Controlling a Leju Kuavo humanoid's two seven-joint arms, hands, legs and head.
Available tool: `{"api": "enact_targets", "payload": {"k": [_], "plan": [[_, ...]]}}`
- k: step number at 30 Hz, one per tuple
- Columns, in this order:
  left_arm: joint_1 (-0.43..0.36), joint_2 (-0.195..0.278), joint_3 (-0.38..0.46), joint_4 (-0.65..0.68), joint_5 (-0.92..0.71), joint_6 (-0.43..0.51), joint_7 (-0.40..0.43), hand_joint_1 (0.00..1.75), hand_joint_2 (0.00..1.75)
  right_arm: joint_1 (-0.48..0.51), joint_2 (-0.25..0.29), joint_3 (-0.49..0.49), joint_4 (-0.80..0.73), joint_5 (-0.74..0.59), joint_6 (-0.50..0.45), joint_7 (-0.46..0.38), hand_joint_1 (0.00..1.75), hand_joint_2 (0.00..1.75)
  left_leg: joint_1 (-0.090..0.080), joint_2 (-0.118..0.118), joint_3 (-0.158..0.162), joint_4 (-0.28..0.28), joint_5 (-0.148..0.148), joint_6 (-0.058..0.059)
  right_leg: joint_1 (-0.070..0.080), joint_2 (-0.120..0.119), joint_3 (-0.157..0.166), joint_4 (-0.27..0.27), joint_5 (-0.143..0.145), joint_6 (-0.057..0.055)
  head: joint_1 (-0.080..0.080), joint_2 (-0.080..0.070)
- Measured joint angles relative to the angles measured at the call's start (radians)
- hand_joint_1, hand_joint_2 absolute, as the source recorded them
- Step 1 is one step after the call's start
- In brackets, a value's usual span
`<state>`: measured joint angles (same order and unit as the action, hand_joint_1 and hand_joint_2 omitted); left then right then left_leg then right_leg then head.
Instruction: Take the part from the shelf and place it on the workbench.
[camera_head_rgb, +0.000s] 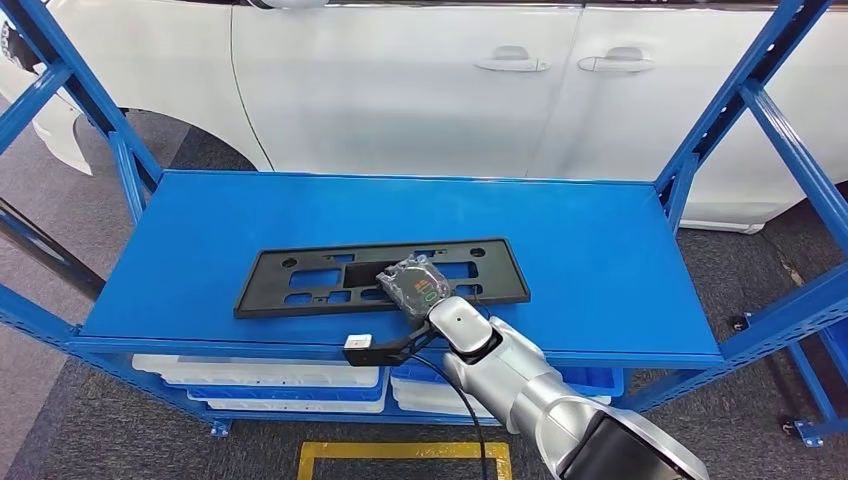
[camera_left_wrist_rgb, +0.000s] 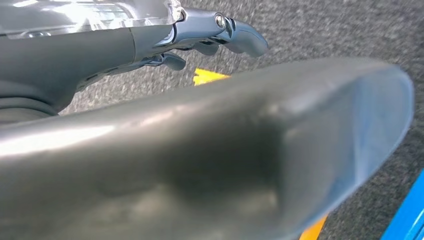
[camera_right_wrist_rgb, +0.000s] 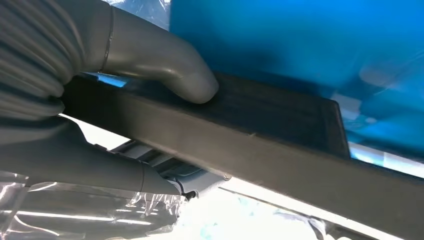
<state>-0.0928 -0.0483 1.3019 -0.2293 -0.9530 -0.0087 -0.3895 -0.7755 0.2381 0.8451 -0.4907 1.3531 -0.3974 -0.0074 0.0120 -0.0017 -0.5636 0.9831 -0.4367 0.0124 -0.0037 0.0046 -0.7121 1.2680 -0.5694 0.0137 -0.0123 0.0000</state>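
Black plastic: one flat part (camera_head_rgb: 380, 278) is held just above the blue shelf (camera_head_rgb: 620, 270), its near edge gripped by the right hand (camera_head_rgb: 415, 285). The left hand's (camera_left_wrist_rgb: 220, 30) fingers are spread.

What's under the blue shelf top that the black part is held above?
Under the blue shelf top, white and blue trays show at the front edge. How far back they reach, and what they hold, is covered by the shelf top and the right arm.

Part (camera_head_rgb: 330, 280) held above shelf (camera_head_rgb: 600, 250), front-centre
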Motion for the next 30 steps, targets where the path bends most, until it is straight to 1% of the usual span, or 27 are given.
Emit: {"api": "enact_targets", "payload": {"k": [1, 2, 3, 4, 5, 6, 7, 8, 10, 11, 12, 13, 14, 15, 16, 17, 18, 19, 20, 21, 22, 23, 25, 26, 27, 28, 30], "plan": [[0.001, 0.0, -0.001, 0.0, 0.0, 0.0, -0.01, 0.0, 0.44, 0.001, 0.0, -0.002, -0.001, 0.0, 0.0, -0.005, 1.75, 1.75, -0.001, 0.0, 0.0, 0.001, -0.001, 0.0, -0.001, 0.0, -0.015, 0.03, -0.003, 0.0, 0.0, 0.0], [0.001, 0.0, -0.001, 0.0, 0.0, 0.001, -0.021, 0.0, 0.87, 0.002, 0.0, -0.004, -0.002, -0.001, 0.0, -0.011, 1.75, 1.75, -0.001, -0.001, 0.0, 0.003, -0.001, 0.001, -0.001, 0.0, -0.009, 0.018, 0.015, -0.001, 0.0, 0.0], [0.001, 0.0, -0.002, 0.0, 0.0, 0.002, -0.031, 0.0, 1.31, 0.003, 0.0, -0.007, -0.006, -0.004, -0.001, -0.018, 1.75, 1.75, -0.002, -0.002, 0.001, 0.005, -0.003, 0.0, -0.001, 0.0, 0.017, -0.037, 0.048, -0.004, 0.0, 0.0], [0.001, 0.0, -0.003, 0.0, 0.001, 0.004, -0.04, 0.0, 1.75, 0.003, 0.0, -0.011, -0.011, -0.009, -0.001, -0.025, 1.75, 1.75, -0.002, -0.003, 0.001, 0.007, -0.004, -0.001, 0.0, 0.0, 0.055, -0.114, 0.084, -0.009, 0.0, 0.0], [0.0, 0.0, -0.003, 0.0, 0.004, 0.007, -0.047, 0.0, 1.75, 0.003, 0.0, -0.016, -0.019, -0.016, -0.002, -0.034, 1.75, 1.75, -0.004, -0.004, 0.001, 0.01, -0.007, -0.004, 0.002, -0.001, 0.089, -0.185, 0.111, -0.014, 0.0, 0.0], [0.001, -0.001, -0.003, 0.0, 0.008, 0.009, -0.055, 0.0, 1.75, 0.004, 0.0, -0.023, -0.029, -0.025, -0.002, -0.045, 1.75, 1.75, -0.006, -0.004, 0.0, 0.012, -0.008, -0.008, 0.004, -0.001, 0.112, -0.236, 0.127, -0.018, 0.0, 0.0], [0.001, -0.001, -0.003, 0.0, 0.014, 0.012, -0.06, 0.0, 1.75, 0.006, 0.0, -0.03, -0.041, -0.036, -0.003, -0.056, 1.75, 1.75, -0.007, -0.004, -0.002, 0.013, -0.009, -0.013, 0.006, 0.0, 0.122, -0.26, 0.131, -0.021, -0.001, 0.0], [0.0, -0.002, -0.003, 0.0, 0.02, 0.017, -0.063, 0.0, 1.75, 0.008, 0.0, -0.039, -0.056, -0.052, -0.003, -0.071, 1.75, 1.75, -0.007, -0.004, -0.002, 0.013, -0.01, -0.018, 0.009, 0.0, 0.122, -0.264, 0.13, -0.023, -0.001, 0.0], [0.001, -0.002, -0.002, 0.0, 0.03, 0.029, -0.064, 0.0, 1.75, 0.018, -0.001, -0.058, -0.097, -0.099, -0.002, -0.108, 1.75, 1.75, -0.004, -0.003, -0.002, 0.016, -0.014, -0.03, 0.007, 0.001, 0.126, -0.272, 0.133, -0.033, -0.001, 0.0], [0.001, -0.003, 0.0, 0.0, 0.034, 0.035, -0.062, 0.0, 1.75, 0.026, -0.004, -0.072, -0.128, -0.133, 0.002, -0.132, 1.75, 1.75, -0.002, -0.003, -0.008, 0.031, -0.027, -0.036, 0.006, 0.0, 0.129, -0.276, 0.136, -0.038, -0.001, 0.0], [0.002, -0.003, 0.001, 0.0, 0.039, 0.04, -0.061, 0.0, 1.75, 0.035, -0.007, -0.087, -0.165, -0.17, 0.008, -0.156, 1.75, 1.75, 0.0, -0.002, -0.022, 0.067, -0.05, -0.041, 0.003, 0.0, 0.132, -0.281, 0.138, -0.043, -0.001, 0.0], [0.002, -0.003, 0.003, 0.0, 0.041, 0.044, -0.059, 0.0, 1.75, 0.047, -0.011, -0.104, -0.206, -0.21, 0.019, -0.181, 1.75, 1.75, 0.001, -0.002, -0.046, 0.122, -0.082, -0.045, 0.002, -0.001, 0.133, -0.283, 0.138, -0.045, -0.002, 0.0], [0.002, -0.003, 0.006, 0.0, 0.044, 0.047, -0.057, 0.0, 1.75, 0.059, -0.017, -0.121, -0.252, -0.257, 0.035, -0.206, 1.75, 1.75, 0.001, -0.002, -0.076, 0.191, -0.116, -0.049, 0.002, -0.001, 0.134, -0.283, 0.138, -0.047, -0.002, 0.0], [0.003, -0.003, 0.008, 0.0, 0.047, 0.048, -0.054, 0.0, 1.75, 0.075, -0.024, -0.137, -0.3, -0.309, 0.053, -0.232, 1.75, 1.75, 0.002, -0.002, -0.106, 0.255, -0.141, -0.052, 0.002, 0.0, 0.134, -0.283, 0.138, -0.047, -0.002, 0.0], [0.004, -0.003, 0.011, 0.0, 0.049, 0.049, -0.051, 0.0, 1.75, 0.093, -0.033, -0.154, -0.351, -0.366, 0.073, -0.258, 1.75, 1.75, 0.004, -0.002, -0.125, 0.295, -0.149, -0.054, 0.002, 0.0, 0.134, -0.283, 0.137, -0.047, -0.002, 0.0], [0.005, -0.003, 0.013, 0.0, 0.051, 0.048, -0.049, 0.0, 1.75, 0.111, -0.042, -0.172, -0.404, -0.432, 0.094, -0.286, 1.75, 1.75, 0.006, -0.001, -0.126, 0.297, -0.139, -0.056, 0.001, 0.0, 0.135, -0.282, 0.137, -0.046, -0.002, 0.0], [0.006, -0.003, 0.016, 0.0, 0.053, 0.046, -0.048, 0.0, 1.75, 0.13, -0.052, -0.19, -0.459, -0.51, 0.116, -0.317, 1.75, 1.75, 0.008, -0.001, -0.107, 0.258, -0.11, -0.056, 0.0, 0.001, 0.136, -0.28, 0.135, -0.044, -0.002, 0.0], [0.006, -0.003, 0.018, 0.0, 0.055, 0.042, -0.05, 0.0, 1.75, 0.15, -0.062, -0.207, -0.51, -0.591, 0.139, -0.345, 1.75, 1.75, 0.011, -0.001, -0.073, 0.187, -0.071, -0.057, -0.001, 0.002, 0.137, -0.277, 0.133, -0.04, -0.002, 0.0], [0.005, -0.003, 0.02, 0.0, 0.059, 0.037, -0.055, 0.0, 1.75, 0.171, -0.073, -0.228, -0.57, -0.699, 0.172, -0.382, 1.75, 1.75, 0.011, -0.002, -0.038, 0.116, -0.045, -0.056, 0.0, 0.002, 0.137, -0.273, 0.129, -0.035, -0.002, 0.0], [0.004, -0.004, 0.022, 0.0, 0.065, 0.031, -0.063, 0.0, 1.75, 0.194, -0.086, -0.249, -0.629, -0.813, 0.21, -0.418, 1.75, 1.75, 0.01, -0.003, -0.012, 0.06, -0.026, -0.051, 0.001, 0.002, 0.135, -0.27, 0.127, -0.029, -0.001, 0.0], [0.003, -0.004, 0.025, 0.0, 0.074, 0.026, -0.073, 0.0, 1.75, 0.219, -0.097, -0.27, -0.684, -0.916, 0.249, -0.449, 1.75, 1.75, 0.008, -0.005, 0.002, 0.03, -0.02, -0.046, 0.002, 0.002, 0.133, -0.267, 0.126, -0.024, -0.001, 0.0], [0.004, -0.004, 0.029, 0.0, 0.084, 0.018, -0.085, 0.0, 1.75, 0.243, -0.109, -0.292, -0.743, -1.026, 0.294, -0.478, 1.75, 1.75, 0.006, -0.007, 0.003, 0.023, -0.024, -0.038, 0.003, 0.001, 0.131, -0.266, 0.126, -0.018, 0.0, 0.0], [0.007, -0.004, 0.037, 0.0, 0.099, 0.006, -0.11, 0.0, 1.75, 0.281, -0.128, -0.326, -0.827, -1.172, 0.372, -0.505, 1.75, 1.75, 0.004, -0.007, 0.0, 0.021, -0.021, -0.023, 0.001, 0.001, 0.128, -0.265, 0.126, -0.007, 0.0, 0.0], [0.008, -0.004, 0.041, 0.0, 0.106, 0.002, -0.126, 0.0, 1.75, 0.299, -0.139, -0.342, -0.868, -1.245, 0.42, -0.514, 1.75, 1.75, 0.005, -0.006, 0.0, 0.019, -0.019, -0.015, -0.001, 0.001, 0.125, -0.255, 0.117, -0.002, 0.0, 0.0], [0.006, -0.005, 0.044, 0.0, 0.113, 0.0, -0.144, 0.0, 1.75, 0.318, -0.148, -0.356, -0.903, -1.312, 0.471, -0.519, 1.75, 1.75, 0.005, -0.006, 0.0, 0.017, -0.016, -0.008, -0.002, 0.001, 0.113, -0.228, 0.098, 0.003, 0.0, 0.0], [0.004, -0.005, 0.048, 0.0, 0.121, 0.001, -0.165, 0.0, 1.75, 0.34, -0.158, -0.37, -0.939, -1.384, 0.529, -0.524, 1.75, 1.75, 0.006, -0.005, 0.0, 0.015, -0.014, -0.002, -0.003, 0.001, 0.091, -0.18, 0.069, 0.007, 0.002, 0.0], [0.002, -0.006, 0.052, 0.0, 0.128, 0.009, -0.201, 0.0, 1.75, 0.384, -0.178, -0.393, -1.002, -1.518, 0.655, -0.539, 1.75, 1.75, 0.004, -0.005, -0.001, 0.015, -0.015, 0.003, -0.003, 0.001, 0.026, -0.041, 0.004, 0.012, 0.005, 0.0]]}}
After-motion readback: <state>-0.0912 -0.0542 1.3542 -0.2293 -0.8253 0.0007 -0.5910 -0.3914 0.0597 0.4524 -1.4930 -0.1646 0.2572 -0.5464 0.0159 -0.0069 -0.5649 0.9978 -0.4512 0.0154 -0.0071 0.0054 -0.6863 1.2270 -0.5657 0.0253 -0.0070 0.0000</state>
